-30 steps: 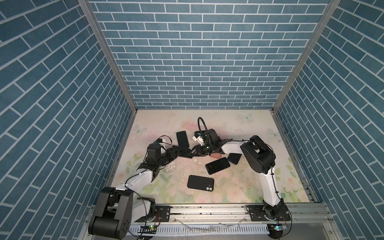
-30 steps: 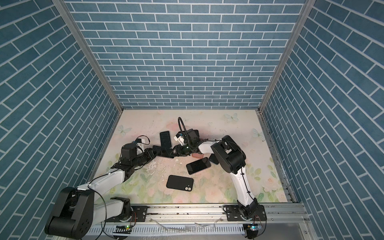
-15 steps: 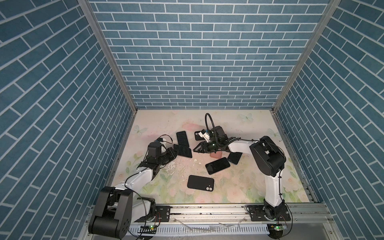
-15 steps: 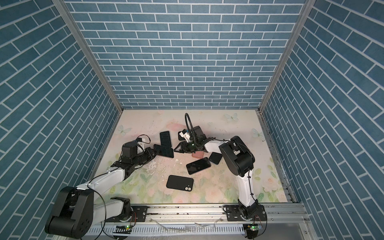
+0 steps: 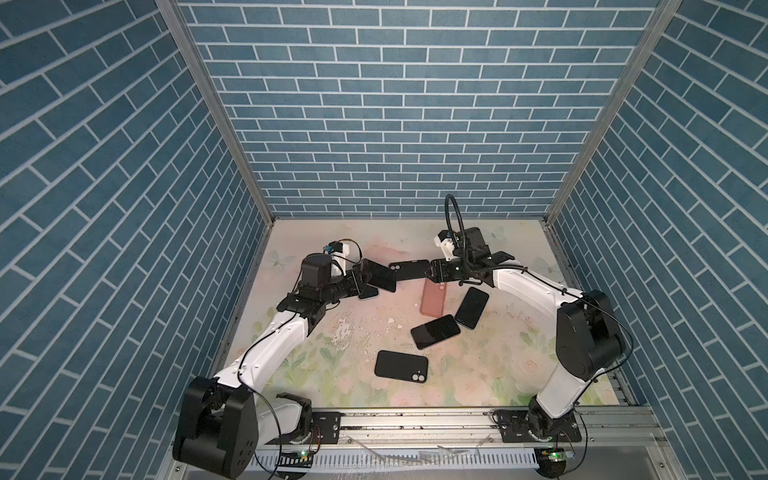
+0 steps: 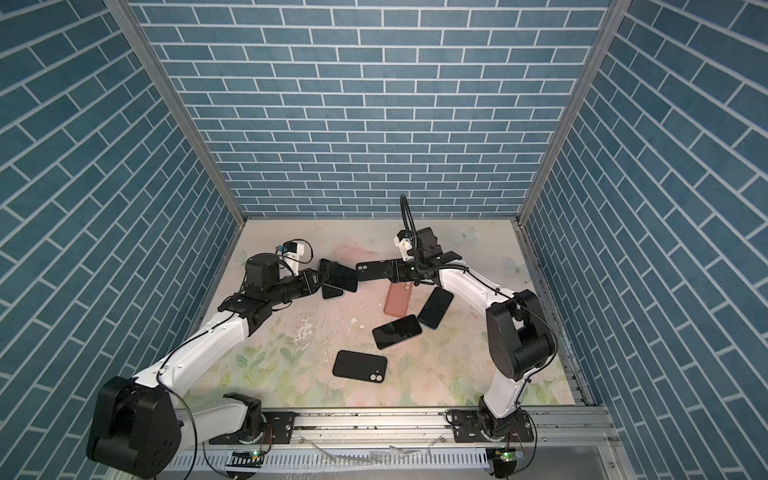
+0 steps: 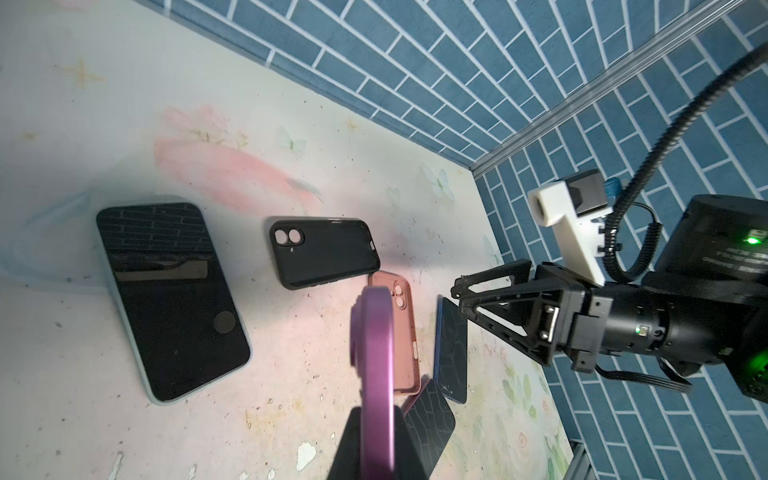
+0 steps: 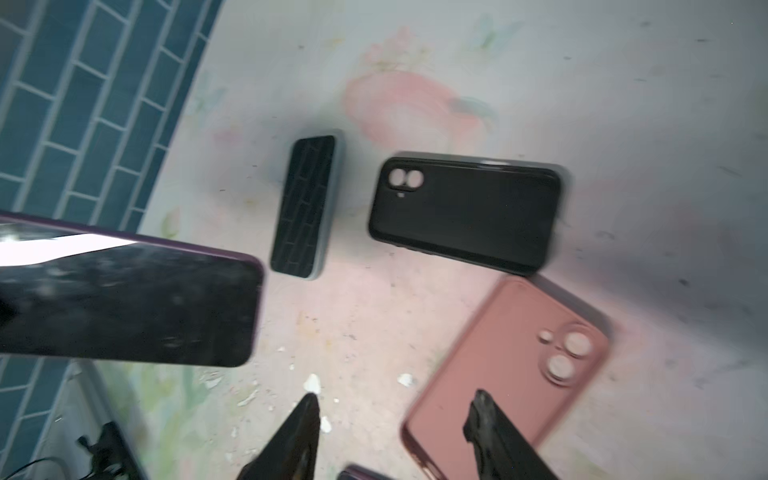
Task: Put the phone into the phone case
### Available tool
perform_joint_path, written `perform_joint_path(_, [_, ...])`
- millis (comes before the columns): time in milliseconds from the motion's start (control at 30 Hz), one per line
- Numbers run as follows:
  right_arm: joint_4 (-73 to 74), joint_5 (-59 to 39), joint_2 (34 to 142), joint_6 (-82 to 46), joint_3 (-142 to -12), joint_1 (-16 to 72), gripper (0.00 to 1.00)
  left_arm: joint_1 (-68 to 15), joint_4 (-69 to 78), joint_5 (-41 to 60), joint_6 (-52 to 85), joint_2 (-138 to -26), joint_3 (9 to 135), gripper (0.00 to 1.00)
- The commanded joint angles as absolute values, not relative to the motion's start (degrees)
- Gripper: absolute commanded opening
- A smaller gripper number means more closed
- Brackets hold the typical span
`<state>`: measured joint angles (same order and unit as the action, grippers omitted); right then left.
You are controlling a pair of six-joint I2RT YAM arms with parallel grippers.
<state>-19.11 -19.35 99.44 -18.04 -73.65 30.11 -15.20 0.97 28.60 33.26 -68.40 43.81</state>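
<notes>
A purple phone [image 5: 377,276] [image 7: 376,374] hangs tilted above the mat. My left gripper [image 5: 362,280] [image 7: 376,444] is shut on its left end. A black phone case [image 5: 409,269] [image 7: 324,251] [image 8: 465,212] lies open side up near the middle back. A pink case [image 5: 433,297] [image 8: 507,365] lies beside it. My right gripper [image 5: 429,274] [image 8: 395,401] is open and empty. It hovers over the far end of the pink case, between the two cases.
A phone in a pale blue case [image 7: 170,299] [image 5: 370,294] lies partly under the held phone. Two dark phones [image 5: 471,307] [image 5: 435,331] and a black case lying back up [image 5: 401,365] are toward the front. Brick walls [image 5: 386,124] close in three sides.
My left gripper closed on the purple phone and raised it off the mat. My right arm drew back to the right, uncovering the black case.
</notes>
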Motion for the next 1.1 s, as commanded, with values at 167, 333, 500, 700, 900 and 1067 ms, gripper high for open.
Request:
perform_joint_path(167, [-36.68, -5.41, 108.43, -13.1, -80.42, 34.02, 0.53, -15.21, -3.0, 21.71, 31.74, -59.3, 44.04, 0.0])
perform_joint_path(333, [-38.57, -2.96, 114.19, -11.82, -85.92, 37.71, 0.54, -15.11, -5.59, 19.13, 31.04, -54.11, 42.87, 0.0])
perform_joint_path(500, [-40.09, -1.05, 119.55, -11.47, -90.72, 39.16, 0.54, -15.12, -6.54, 18.69, 31.55, -50.43, 41.34, 0.0])
perform_joint_path(700, [-41.21, 0.85, 124.46, -10.68, -94.08, 39.55, 0.52, -15.09, -6.78, 18.46, 32.14, -47.88, 40.2, 0.0])
perform_joint_path(900, [-41.05, 1.54, 125.28, -8.95, -93.61, 40.73, 0.36, -15.03, -7.35, 18.28, 32.13, -46.84, 40.21, 0.0])
perform_joint_path(1067, [-41.18, 0.14, 123.61, -6.46, -92.48, 42.64, 0.18, -14.94, -7.52, 17.86, 32.27, -46.35, 40.23, 0.0])
